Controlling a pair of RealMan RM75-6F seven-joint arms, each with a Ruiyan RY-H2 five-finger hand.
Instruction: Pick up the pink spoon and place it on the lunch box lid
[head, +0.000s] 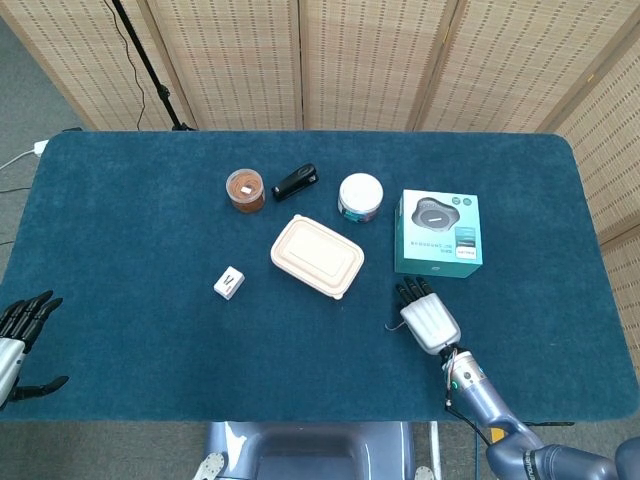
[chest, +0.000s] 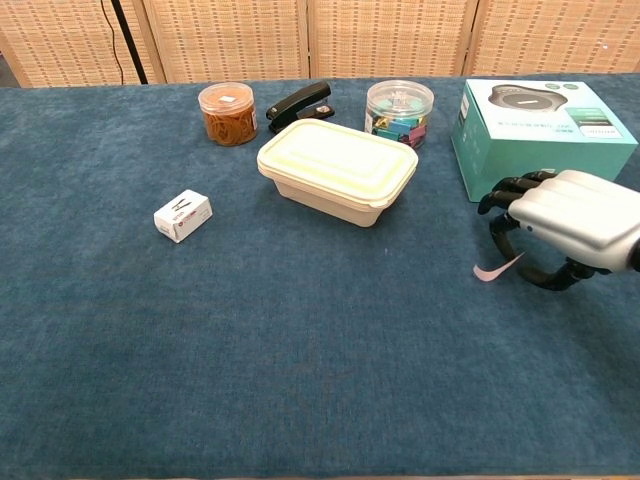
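Right hand (chest: 565, 225) arching over pink spoon (chest: 497, 267), fingers curling, grasp not sure; spoon lying on table (chest: 300, 350). Lunch box lid (chest: 338, 157) waiting at 10 o'clock. Lift, placing remaining.
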